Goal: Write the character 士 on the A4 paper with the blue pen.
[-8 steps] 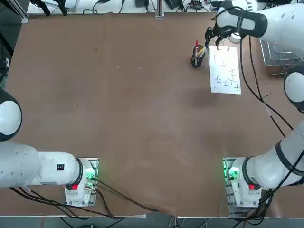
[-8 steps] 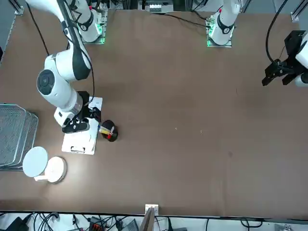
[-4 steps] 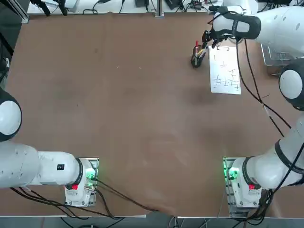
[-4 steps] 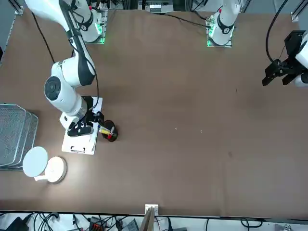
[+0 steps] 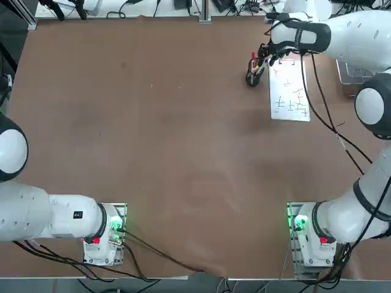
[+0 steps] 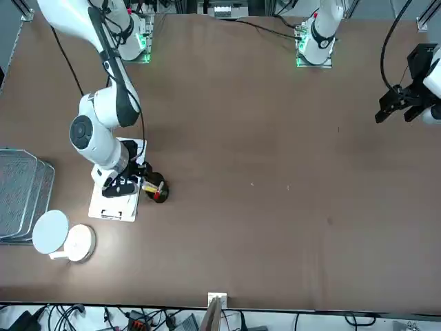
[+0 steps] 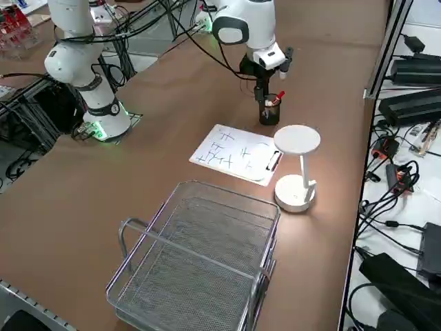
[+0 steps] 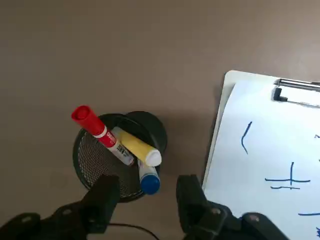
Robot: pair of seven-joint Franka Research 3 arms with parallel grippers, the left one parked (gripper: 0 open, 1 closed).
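Note:
The blue pen [image 8: 149, 180] stands in a black mesh cup [image 8: 89, 161] together with a red pen [image 8: 99, 131] and a yellow pen [image 8: 136, 147]. My right gripper [image 8: 146, 196] hovers over the cup, open, one finger on either side of the blue pen's top, without touching it. In the top view the gripper [image 5: 264, 54] hangs just above the cup [image 5: 252, 77]. The A4 paper [image 5: 289, 91] lies right beside the cup, with a metal clip [image 8: 297, 93] on its far short edge and several blue handwritten characters on it.
A white desk lamp [image 7: 296, 167] stands at the paper's clipped end. A wire basket [image 7: 200, 265] sits beyond the paper at the robot's right edge of the table. Cables run along the far table edge.
My right gripper has come down a little, closer to the pen cup. Paper and cup have not moved.

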